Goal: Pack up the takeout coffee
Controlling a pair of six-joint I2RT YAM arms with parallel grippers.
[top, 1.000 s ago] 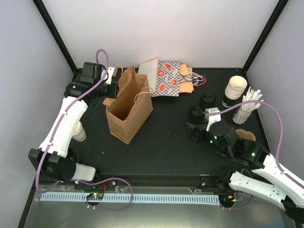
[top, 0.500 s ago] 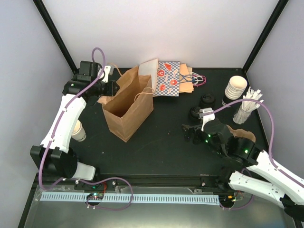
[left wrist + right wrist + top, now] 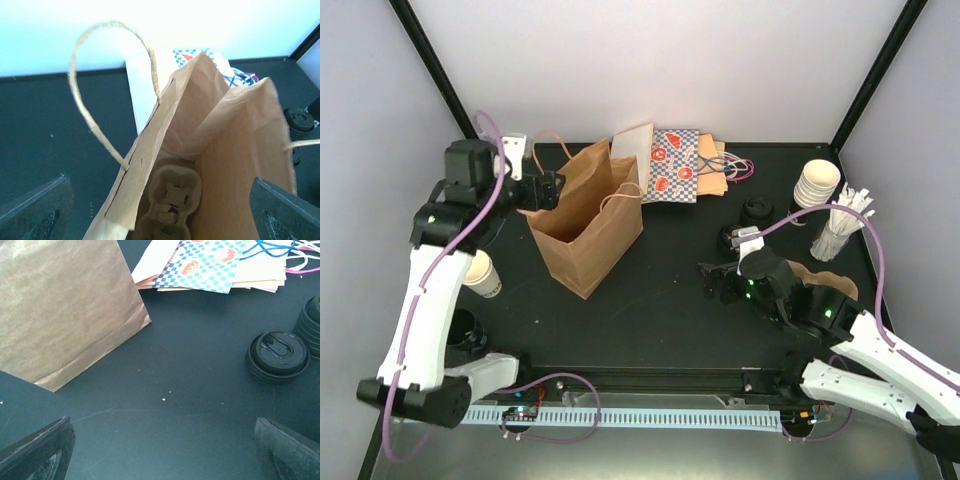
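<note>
While the takeout coffee stands upright left of the brown paper bag, long axis vertical and top partly under the left arm, no fingers touch it. Left gripper hovers at the bag's left rim, fingers spread wide and empty; right gripper, right of the bag, likewise gapes empty. Inside the bag lies a pulp cup carrier.
</note>
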